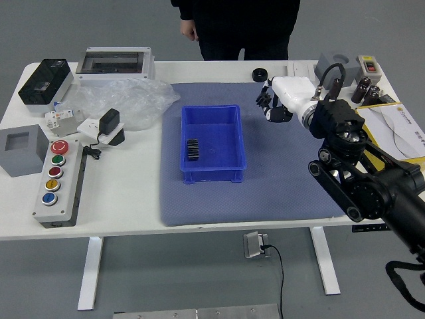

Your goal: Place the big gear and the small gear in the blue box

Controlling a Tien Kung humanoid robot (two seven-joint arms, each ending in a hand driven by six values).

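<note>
1. Blue box (212, 139): contained a dark ribbed piece (192, 149); low carriage risked rim contact.
2. Right hand (279, 111): mostly closed; skewed approach risked a nudge.
3. Black round piece (259, 74), likely a gear: outside box, at mat's (279, 186) far edge; slack grip risked dropping.

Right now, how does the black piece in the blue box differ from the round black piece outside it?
The boxed piece looks oblong and ribbed, while the round piece has a rounded outline. The boxed piece lies inside the blue box; the round piece sits outside, near the far edge of the mat. Both are black.
</note>
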